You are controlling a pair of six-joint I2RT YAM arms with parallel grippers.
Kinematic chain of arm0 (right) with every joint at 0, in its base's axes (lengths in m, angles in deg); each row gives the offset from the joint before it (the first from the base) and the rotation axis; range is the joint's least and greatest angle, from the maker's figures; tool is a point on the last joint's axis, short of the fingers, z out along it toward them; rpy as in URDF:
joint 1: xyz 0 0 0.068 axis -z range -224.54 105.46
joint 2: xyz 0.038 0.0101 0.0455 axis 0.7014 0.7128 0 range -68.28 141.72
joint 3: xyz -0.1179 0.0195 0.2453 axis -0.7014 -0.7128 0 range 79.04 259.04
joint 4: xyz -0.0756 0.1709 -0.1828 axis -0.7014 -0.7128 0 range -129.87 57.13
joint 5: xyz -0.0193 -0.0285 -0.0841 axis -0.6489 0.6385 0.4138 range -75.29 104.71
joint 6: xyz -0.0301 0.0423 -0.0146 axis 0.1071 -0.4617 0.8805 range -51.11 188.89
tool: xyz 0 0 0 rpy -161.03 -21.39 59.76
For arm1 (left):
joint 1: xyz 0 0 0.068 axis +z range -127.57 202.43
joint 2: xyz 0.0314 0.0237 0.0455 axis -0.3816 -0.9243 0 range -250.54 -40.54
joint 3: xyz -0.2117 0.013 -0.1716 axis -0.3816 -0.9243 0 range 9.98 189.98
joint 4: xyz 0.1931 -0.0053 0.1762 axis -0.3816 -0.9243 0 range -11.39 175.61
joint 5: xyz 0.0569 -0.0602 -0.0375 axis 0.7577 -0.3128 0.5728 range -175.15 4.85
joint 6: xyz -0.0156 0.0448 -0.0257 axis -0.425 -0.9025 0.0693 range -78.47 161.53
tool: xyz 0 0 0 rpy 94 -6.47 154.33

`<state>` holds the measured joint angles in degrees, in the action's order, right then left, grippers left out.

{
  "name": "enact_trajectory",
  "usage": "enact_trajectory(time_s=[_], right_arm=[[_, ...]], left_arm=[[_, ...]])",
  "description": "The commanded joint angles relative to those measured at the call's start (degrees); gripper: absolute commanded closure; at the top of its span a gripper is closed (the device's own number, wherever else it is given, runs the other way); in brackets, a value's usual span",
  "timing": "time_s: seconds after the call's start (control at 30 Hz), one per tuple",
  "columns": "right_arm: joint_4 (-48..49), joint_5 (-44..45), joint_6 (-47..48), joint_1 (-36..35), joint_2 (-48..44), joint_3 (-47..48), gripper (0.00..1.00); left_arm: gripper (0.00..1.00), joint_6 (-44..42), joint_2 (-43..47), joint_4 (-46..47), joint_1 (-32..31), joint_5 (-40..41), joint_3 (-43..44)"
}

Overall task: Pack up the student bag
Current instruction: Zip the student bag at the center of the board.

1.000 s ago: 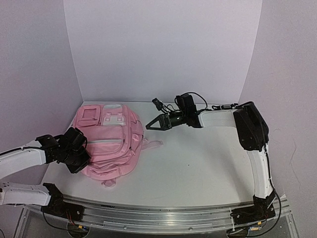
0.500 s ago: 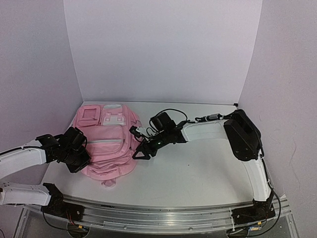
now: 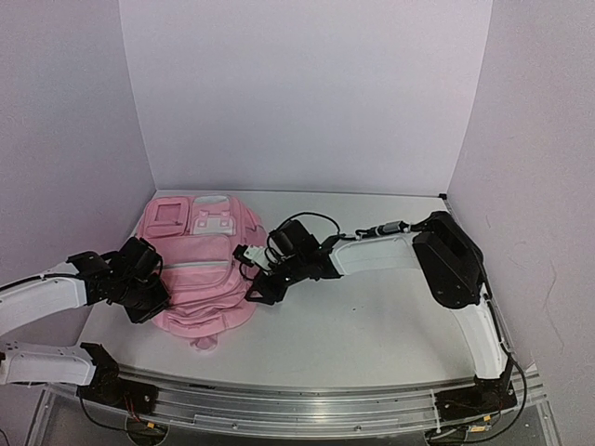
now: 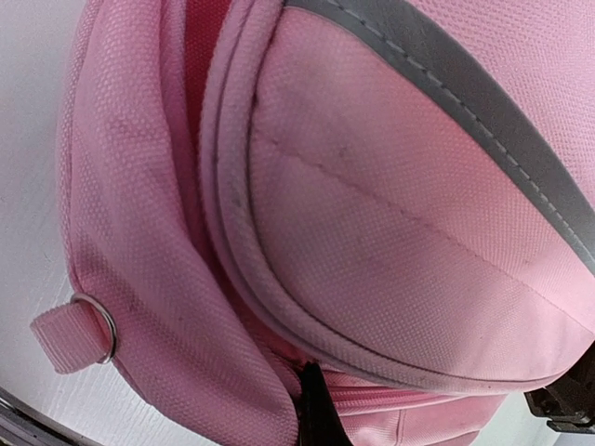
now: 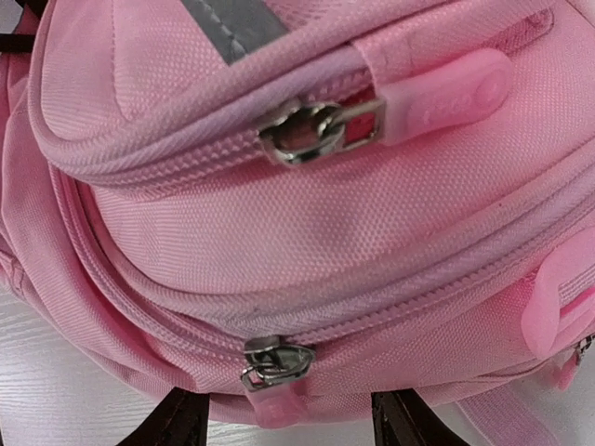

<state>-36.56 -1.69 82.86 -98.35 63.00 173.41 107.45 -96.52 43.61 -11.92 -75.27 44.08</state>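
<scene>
The student bag [image 3: 200, 269], a big pink backpack, lies flat on the left of the white table. My left gripper [image 3: 149, 299] is at its near left edge; in the left wrist view its dark tip [image 4: 316, 413] is shut into a fold of the bag [image 4: 390, 214] beside a zip seam. My right gripper [image 3: 257, 290] is at the bag's right edge, open. In the right wrist view its two dark fingers [image 5: 177, 423] straddle a metal zipper slider [image 5: 277, 360] with a pink pull, against the bag [image 5: 307, 214], apart from it on both sides.
A second zipper slider [image 5: 316, 130] with a long pink pull tab [image 5: 446, 93] sits higher on the bag. A strap loop with a metal ring [image 4: 93, 325] hangs off the bag's corner. White walls [image 3: 307, 93] enclose the table on three sides.
My right arm swung from the back middle of the table leftward and nearer to the bag's right edge, its jaws narrowing. The left arm and the bag stayed still.
</scene>
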Motion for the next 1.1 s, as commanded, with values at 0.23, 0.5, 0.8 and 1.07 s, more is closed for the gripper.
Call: enact_trajectory(time_s=[0.23, 0.5, 0.8, 1.07], right_arm=[[2.22, 11.20, 3.11, -1.86, 2.04, 7.11, 0.61], [-0.60, 19.11, 7.98, -1.87, -2.59, 3.70, 0.99], [-5.17, 27.31, 12.68, -1.16, -6.50, 2.54, 1.00], [-5.29, 37.51, 4.55, 3.56, 0.29, 15.33, 1.00]], left_arm=[[1.00, -3.96, 2.86, -3.67, 0.07, -2.54, -2.09], [1.00, -3.63, 3.48, -4.30, 0.07, -1.83, -2.45], [1.00, -4.00, 1.90, -4.50, 0.03, -1.38, -2.10], [1.00, -3.04, 0.33, -5.32, 0.07, -2.10, -2.64]])
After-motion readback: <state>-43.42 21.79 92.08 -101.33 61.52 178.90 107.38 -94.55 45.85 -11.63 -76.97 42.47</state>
